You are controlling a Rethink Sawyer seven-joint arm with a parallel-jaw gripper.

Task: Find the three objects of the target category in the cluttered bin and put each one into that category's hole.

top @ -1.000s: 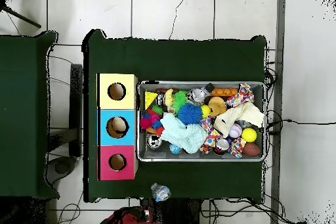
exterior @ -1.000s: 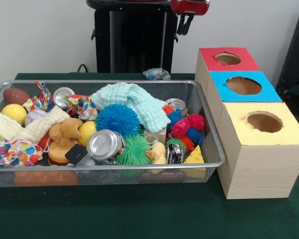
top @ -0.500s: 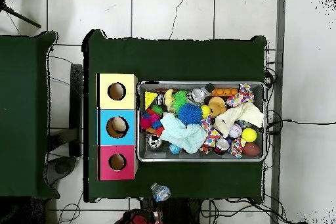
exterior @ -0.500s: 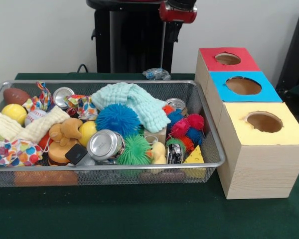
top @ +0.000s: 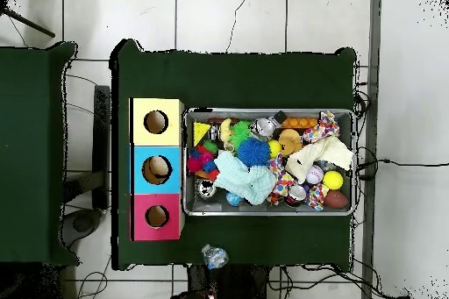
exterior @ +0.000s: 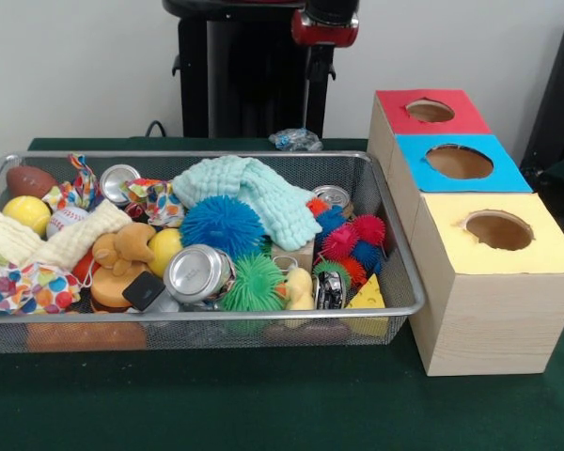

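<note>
Up above the far rim of the wire bin point(exterior: 395, 225), the gripper point(exterior: 318, 66) hangs clear of the clutter; whether its jaws are apart or together cannot be told. Beside the bin on the green desk point(exterior: 263, 404) stand 3 boxes: red point(exterior: 430, 113), blue point(exterior: 461, 162), yellow point(exterior: 496, 246).

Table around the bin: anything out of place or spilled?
One oddity: a crushed clear plastic bottle lies on the green table behind the wire bin, outside it. Nothing else looks spilled; the three boxes stand in line.
</note>
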